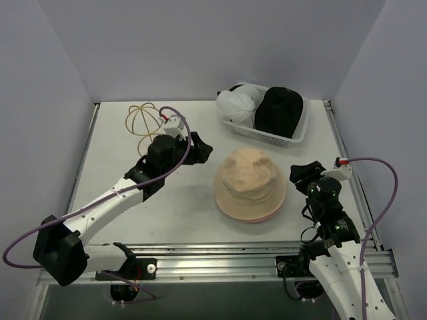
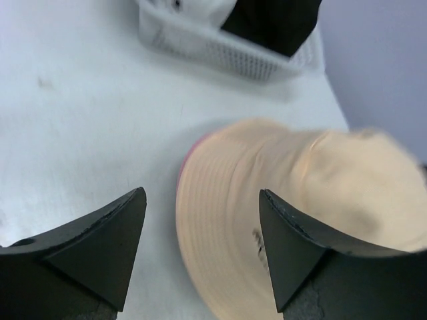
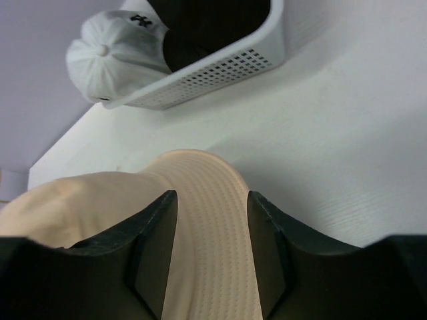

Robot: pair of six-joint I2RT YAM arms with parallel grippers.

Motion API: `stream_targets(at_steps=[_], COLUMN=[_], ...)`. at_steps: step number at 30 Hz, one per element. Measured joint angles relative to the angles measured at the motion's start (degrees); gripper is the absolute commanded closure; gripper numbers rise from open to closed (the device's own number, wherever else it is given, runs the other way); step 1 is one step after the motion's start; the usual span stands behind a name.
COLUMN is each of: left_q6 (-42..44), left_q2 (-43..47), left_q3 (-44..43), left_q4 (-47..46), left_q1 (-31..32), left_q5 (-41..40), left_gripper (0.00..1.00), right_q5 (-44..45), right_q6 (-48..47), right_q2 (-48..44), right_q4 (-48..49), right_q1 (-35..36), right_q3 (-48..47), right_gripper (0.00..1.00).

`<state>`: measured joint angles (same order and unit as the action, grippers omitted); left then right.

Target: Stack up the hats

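— Hats, position?
— Tan bucket hat (image 1: pixel 250 177) mid-bench, crown up and dented. It sits on a pink hat (image 2: pixel 188 152), of which only a thin rim shows under the tan brim. White cap (image 1: pixel 237 105) and black cap (image 1: pixel 279 110) lie side by side in the white mesh basket (image 1: pixel 267 138) at the far right corner, white one to the left.
— Left claw (image 1: pixel 200 150)?
— Spread wide, holding nothing. It hangs just beside the left of the tan brim. From its wrist camera, the left claw (image 2: pixel 200 200) frames bare bench (image 1: pixel 200 200) and the brim edge between its fingers. That view is blurred over the hat.
— Right claw (image 1: pixel 303 173)?
— On the opposite side, close against the right of the tan brim. Its fingers stand partly apart. In the wrist view of the right claw (image 3: pixel 212 195), the ribbed tan brim shows through the gap. Cannot tell whether the fingers touch the fabric; nothing is pinched.
— Anything else on the bench?
— Gold wire dome frame (image 1: pixel 142 119) at the far left, well apart from the stack, behind the left arm.
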<state>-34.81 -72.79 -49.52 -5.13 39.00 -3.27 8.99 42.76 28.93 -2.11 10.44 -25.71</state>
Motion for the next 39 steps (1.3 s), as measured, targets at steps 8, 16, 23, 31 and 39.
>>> stream_targets(at_steps=[8, 16, 23, 31, 39], left_q6=[9.6, 17.7, 21.6, 22.2, 21.6], left_q2=[-12.7, -33.0, -46.8, -61.0, -73.3], left_q3=[-29.7, -52.3, -67.5, -83.2, -93.7], left_q4=[10.0, 19.0, 24.0, 24.9, 24.9], left_q1=[-4.0, -6.9, -7.1, -7.7, -8.7], left_q5=[-1.4, 1.5, 3.8, 7.3, 9.8], left_gripper=[0.24, 0.24, 0.24, 0.24, 0.44], right_q5=[-9.2, -19.9, -23.5, -26.0, -26.0], right_q6=[-4.2, -9.0, -13.7, -14.8, -15.9], right_q2=[-0.5, -3.9, -6.9, -9.8, -9.6], right_q4=[-1.9, -4.1, -8.4, -12.0, -12.6], right_q1=[0.0, 0.1, 0.1, 0.1, 0.1], right_q3=[-7.6, -8.6, -12.4, -12.4, -12.9], right_gripper=[0.53, 0.52, 0.52, 0.52, 0.52])
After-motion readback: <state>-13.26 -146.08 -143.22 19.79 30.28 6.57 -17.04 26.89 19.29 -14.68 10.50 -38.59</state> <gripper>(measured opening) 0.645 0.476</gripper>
